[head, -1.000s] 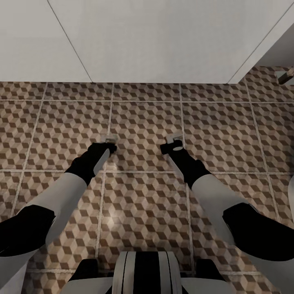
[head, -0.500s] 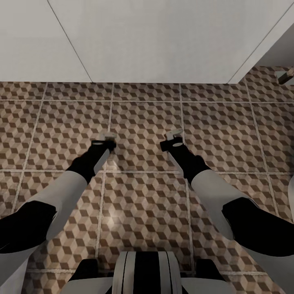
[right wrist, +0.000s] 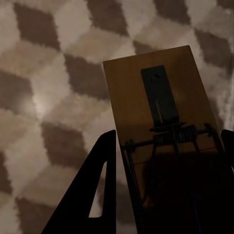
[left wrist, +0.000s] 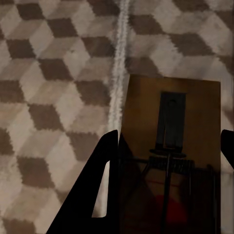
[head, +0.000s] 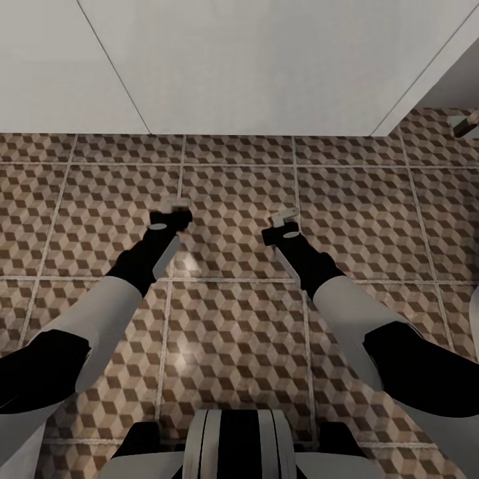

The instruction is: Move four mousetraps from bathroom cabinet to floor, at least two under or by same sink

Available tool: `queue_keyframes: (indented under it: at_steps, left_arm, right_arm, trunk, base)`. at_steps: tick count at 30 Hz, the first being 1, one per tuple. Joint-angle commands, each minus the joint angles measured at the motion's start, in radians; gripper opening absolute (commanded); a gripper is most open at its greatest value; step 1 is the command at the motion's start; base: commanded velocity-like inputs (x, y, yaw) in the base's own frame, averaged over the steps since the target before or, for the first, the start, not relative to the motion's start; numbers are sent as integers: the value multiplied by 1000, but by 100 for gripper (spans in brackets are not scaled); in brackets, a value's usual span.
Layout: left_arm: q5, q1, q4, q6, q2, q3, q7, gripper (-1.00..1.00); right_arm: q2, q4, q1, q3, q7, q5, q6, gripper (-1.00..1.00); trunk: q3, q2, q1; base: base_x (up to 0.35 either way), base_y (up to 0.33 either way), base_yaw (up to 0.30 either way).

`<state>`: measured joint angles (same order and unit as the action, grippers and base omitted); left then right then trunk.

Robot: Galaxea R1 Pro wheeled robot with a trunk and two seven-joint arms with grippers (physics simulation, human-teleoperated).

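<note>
Each gripper holds one of the mousetraps just above the bathroom floor [head: 233, 193] of cube-patterned tiles. My left gripper [head: 175, 211] is shut on a tan wooden mousetrap [left wrist: 170, 122]; its dark fingers [left wrist: 109, 180] press the board's two long edges. My right gripper [head: 282, 225] is shut on another mousetrap [right wrist: 156, 92], whose spring and metal bar show. In the head view both boards appear as small pale tips, the left mousetrap [head: 178, 202] and the right mousetrap [head: 285, 214]. A broad white block [head: 266, 66], seemingly the sink, spans the far side. The cabinet is out of view.
Open tiled floor lies around and between both arms. A small tan-and-grey item [head: 466, 124] lies on the floor at the far right beside the white block; it is too small to identify. My trunk [head: 236, 442] shows at the near edge.
My left gripper has moved forward toward the white block with its mousetrap. The right gripper has crept forward slightly. The camera has not shifted.
</note>
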<state>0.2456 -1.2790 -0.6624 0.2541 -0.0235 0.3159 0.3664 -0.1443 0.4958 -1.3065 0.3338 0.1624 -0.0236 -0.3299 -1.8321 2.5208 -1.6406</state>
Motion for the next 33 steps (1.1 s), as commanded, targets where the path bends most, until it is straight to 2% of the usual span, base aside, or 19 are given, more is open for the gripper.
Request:
queue_keyframes:
  at_steps: [1, 16, 33]
  left_arm:
    - [8, 0, -7, 4, 2, 6, 11, -100]
    - [7, 47, -17, -1, 6, 6, 22, -100]
    - [6, 50, -9, -1, 7, 6, 23, -100]
  right_arm:
    - [2, 4, 0, 7, 4, -5, -5, -100]
    - [3, 10, 1, 5, 9, -4, -4, -100]
    - [3, 12, 1, 5, 9, -4, -5, -100]
  trunk:
    - [-1, 0, 0]
    - [-1, 0, 0]
    - [-1, 3, -5]
  base:
    - [0, 0, 0]
    - [0, 0, 0]
    - [0, 0, 0]
